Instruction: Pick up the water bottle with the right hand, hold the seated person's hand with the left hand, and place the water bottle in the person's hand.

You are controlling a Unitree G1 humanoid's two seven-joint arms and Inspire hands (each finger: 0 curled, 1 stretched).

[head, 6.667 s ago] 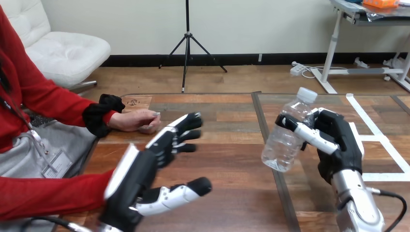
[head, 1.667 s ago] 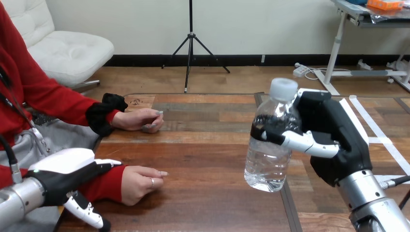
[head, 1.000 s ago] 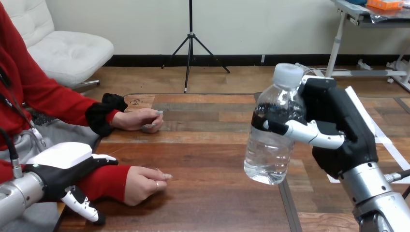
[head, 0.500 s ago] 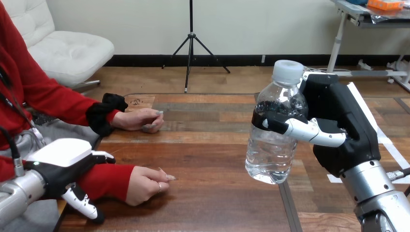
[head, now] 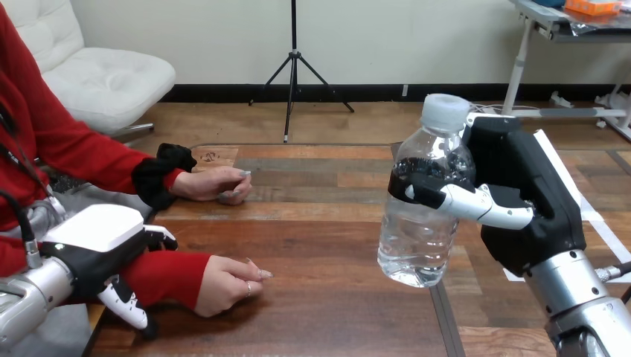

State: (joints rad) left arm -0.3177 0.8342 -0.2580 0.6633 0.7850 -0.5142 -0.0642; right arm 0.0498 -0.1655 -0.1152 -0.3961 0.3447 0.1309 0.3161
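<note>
Nearest the robot: left hand [head: 89, 249] sits over the person's forearm [head: 164, 277] in its red sleeve. Thumb hooks down the near side and fingers curl over the far side, but it is still open over the forearm just behind the wrist, only starting to close.

The person's nearer hand [head: 227, 284] lies palm down on the table [head: 327, 297], fingers loosely folded. It is not turned up or opened to receive anything.

Further out, to the right: water bottle [head: 420, 238] is off the table, in the air and close to upright, well apart from the nearer hand. The right hand [head: 524, 201] is clamped on its upper body below the cap [head: 445, 113], thumb [head: 476, 204] across the front and palm behind. The lower half hangs free.

Handling, as judgement:
- Clear, thin-walled plastic that will likely dent under a hard squeeze and is smooth enough to slip in a light one.
- Fill level hard to read, so weight is uncertain. Probably light to moderate.
- The present hold near the shoulder looks sound, being the stiffer part.
- The free lower body is the natural place for the person to take it.
- The palm needs to come up first, or the bottle has nowhere to settle.

Farthest: the person's farther hand [head: 216, 184] rests on the table, closed loosely, clear of the work.
</note>
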